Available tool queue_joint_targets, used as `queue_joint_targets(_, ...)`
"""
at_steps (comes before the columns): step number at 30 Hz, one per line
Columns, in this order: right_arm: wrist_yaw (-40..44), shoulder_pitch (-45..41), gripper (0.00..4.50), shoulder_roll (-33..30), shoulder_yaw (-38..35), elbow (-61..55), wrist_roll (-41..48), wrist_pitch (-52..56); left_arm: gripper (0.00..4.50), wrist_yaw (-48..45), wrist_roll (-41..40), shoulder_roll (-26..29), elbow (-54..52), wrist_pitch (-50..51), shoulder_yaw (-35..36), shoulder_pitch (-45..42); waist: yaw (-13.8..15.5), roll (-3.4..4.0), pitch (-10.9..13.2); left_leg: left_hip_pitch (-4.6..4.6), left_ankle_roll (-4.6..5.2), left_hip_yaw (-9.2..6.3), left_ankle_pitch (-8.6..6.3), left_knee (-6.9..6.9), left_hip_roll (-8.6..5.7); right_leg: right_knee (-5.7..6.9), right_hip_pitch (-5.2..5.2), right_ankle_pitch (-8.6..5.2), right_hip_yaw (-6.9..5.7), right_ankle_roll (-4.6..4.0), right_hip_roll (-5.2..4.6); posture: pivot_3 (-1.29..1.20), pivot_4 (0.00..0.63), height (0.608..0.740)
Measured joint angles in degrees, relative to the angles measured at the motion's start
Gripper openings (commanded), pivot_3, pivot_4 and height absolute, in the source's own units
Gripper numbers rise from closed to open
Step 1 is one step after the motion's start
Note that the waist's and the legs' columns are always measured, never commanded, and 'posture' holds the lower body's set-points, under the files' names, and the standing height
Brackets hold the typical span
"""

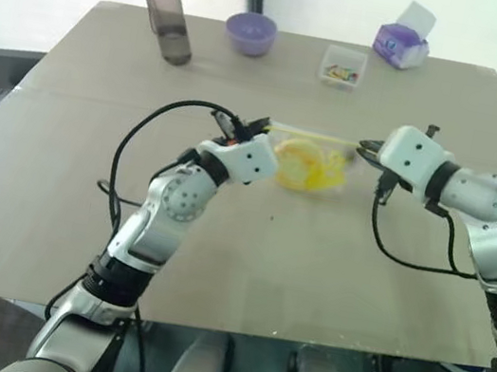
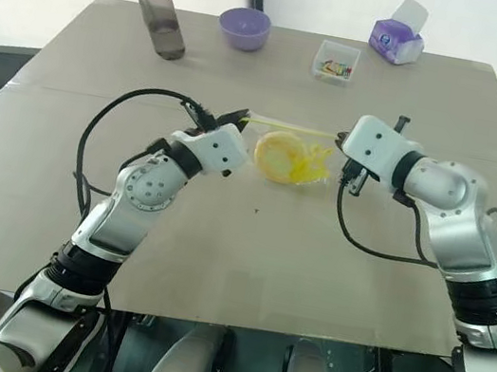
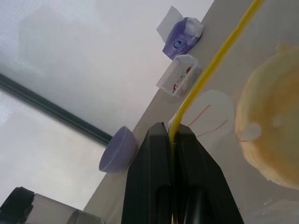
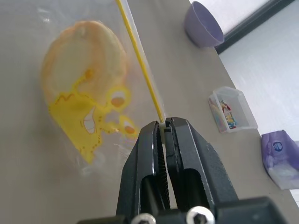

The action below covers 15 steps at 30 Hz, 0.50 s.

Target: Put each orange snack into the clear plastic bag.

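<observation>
The clear plastic bag (image 1: 315,164) hangs above the table's middle, stretched between both grippers by its yellow seal strip (image 4: 140,65). The orange snack (image 2: 279,155) lies inside the bag, behind the yellow print (image 4: 96,123). My left gripper (image 3: 172,135) is shut on the strip's left end. At the other end of the strip my right gripper (image 4: 164,125) is shut as well. In the head views the left gripper (image 1: 257,127) and the right gripper (image 1: 365,150) face each other across the bag.
Along the far edge of the table (image 1: 215,267) stand a dark water bottle (image 1: 166,10), a purple bowl (image 1: 250,32), a small clear box of colourful bits (image 1: 343,67) and a purple tissue pack (image 1: 401,41). Black cables loop from both arms.
</observation>
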Motion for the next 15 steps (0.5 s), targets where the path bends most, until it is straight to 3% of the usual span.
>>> queue_joint_targets(9,-1.56,-0.14,0.05,-1.54,-1.12,2.34,-0.21,-1.36,0.00,-0.06,-3.38,-1.08,3.79,-0.18,0.02,-1.02,-0.01,0.00,0.00,0.02,0.00,0.02,0.00,0.03,0.00,0.03,0.00,0.00,0.02,0.00,0.00,0.00,0.150,0.740)
queue_joint_targets(15,-8.34,-12.94,0.05,2.79,-1.34,11.91,-3.77,-5.36,0.00,3.18,-5.59,-1.30,12.37,-4.91,3.23,-14.52,-0.16,-0.02,-0.01,-0.04,-0.01,0.03,0.02,-0.05,0.00,0.00,-0.10,0.00,0.00,0.00,0.00,0.00,0.150,0.740)
